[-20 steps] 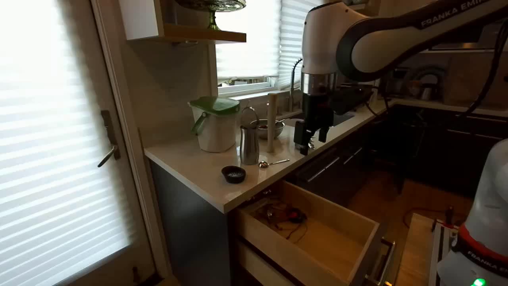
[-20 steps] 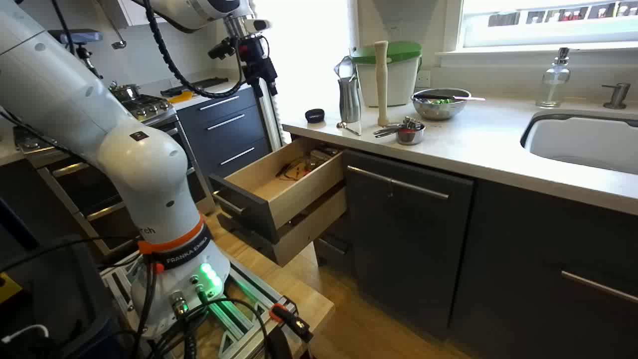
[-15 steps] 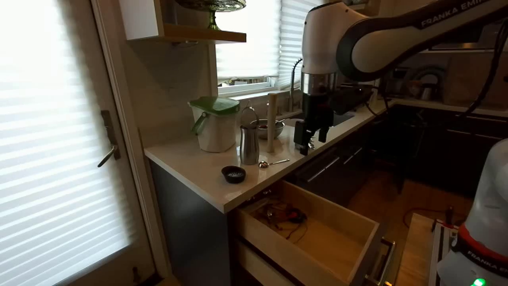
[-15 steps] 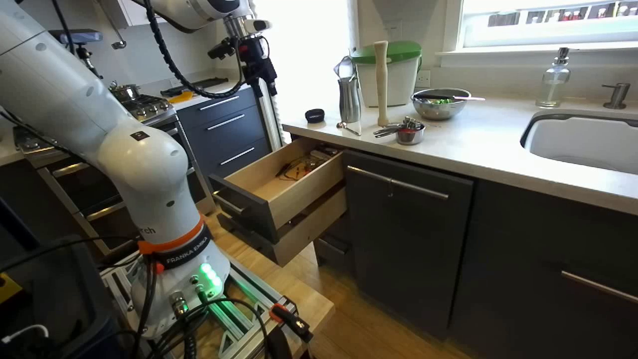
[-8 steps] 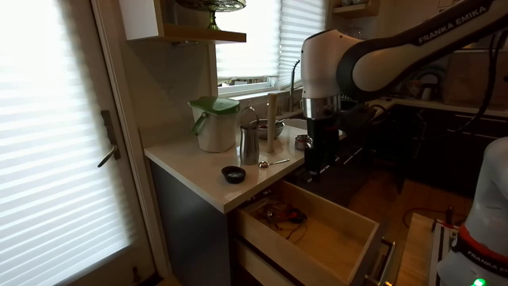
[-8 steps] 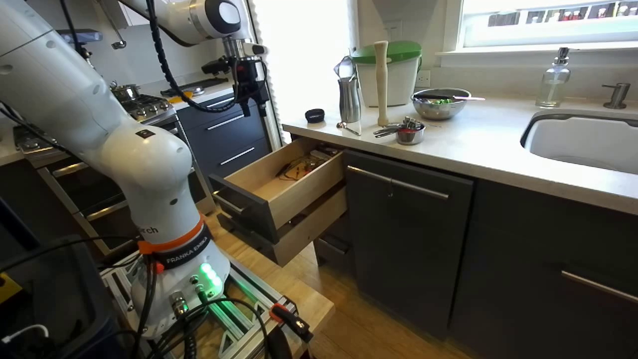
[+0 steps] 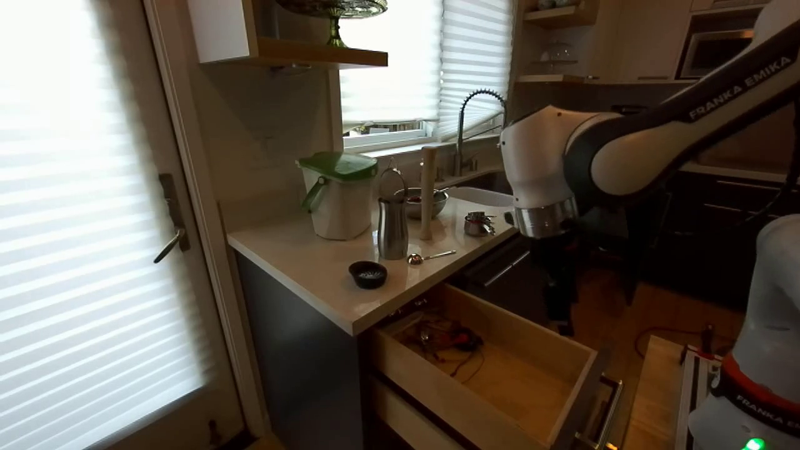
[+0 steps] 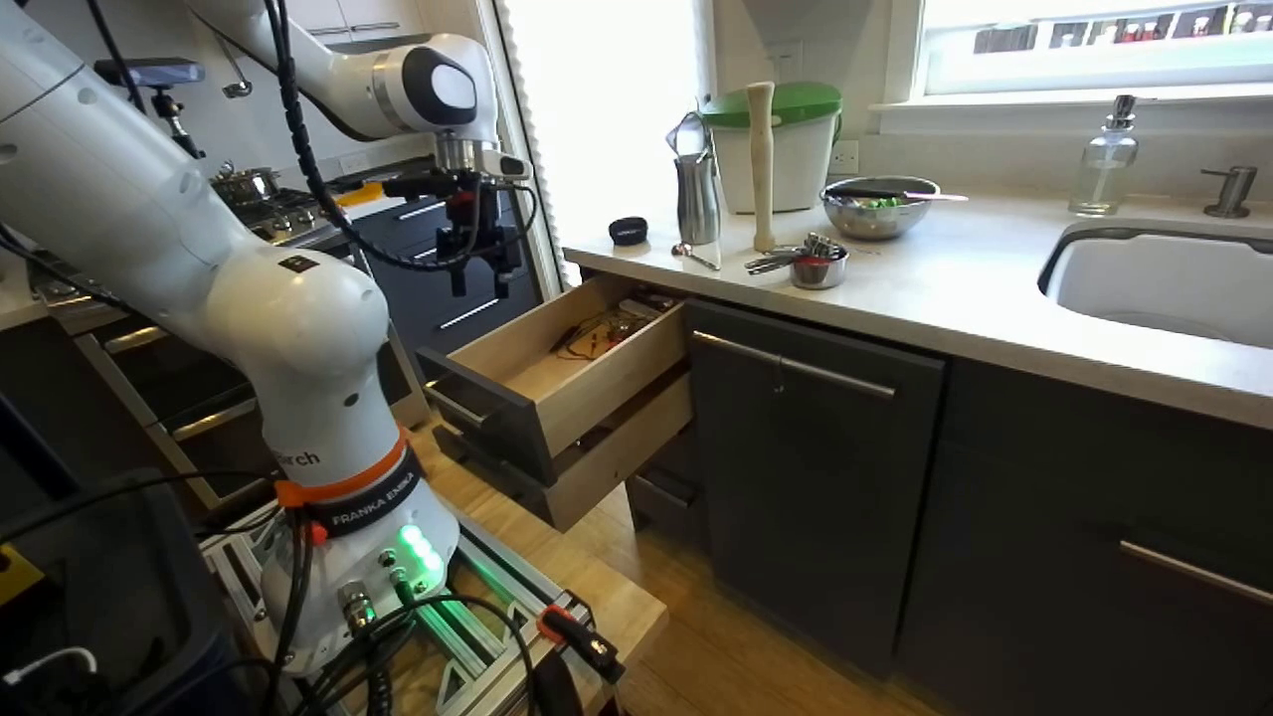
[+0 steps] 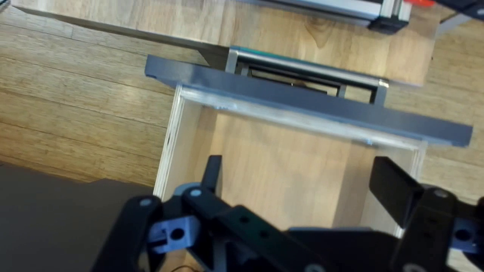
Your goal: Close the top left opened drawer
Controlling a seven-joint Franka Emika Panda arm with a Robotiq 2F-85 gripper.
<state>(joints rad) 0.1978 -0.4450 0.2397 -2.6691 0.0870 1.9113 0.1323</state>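
Note:
The top drawer is open; its light wood box and dark grey front show in both exterior views (image 7: 525, 387) (image 8: 492, 413). Dark brown cables and small items lie in its inner end. In the wrist view I look down on the drawer (image 9: 302, 100), with its bar handle (image 9: 306, 68) beyond the front panel. My gripper (image 9: 298, 160) is open, with nothing between its fingers, above the drawer's front part. In both exterior views the gripper (image 7: 562, 325) (image 8: 480, 286) points down, apart from the drawer.
A second, lower light wood drawer (image 8: 622, 472) is also open below. The countertop (image 7: 312, 275) overhangs the drawer's inner end, with a black bowl (image 7: 368, 275) and steel cup (image 7: 392, 231) on it. The robot's wooden base table (image 9: 264, 26) stands close to the handle.
My gripper has come down from above the counter's level and back toward the drawer's front end. The drawers and the counter items have not moved.

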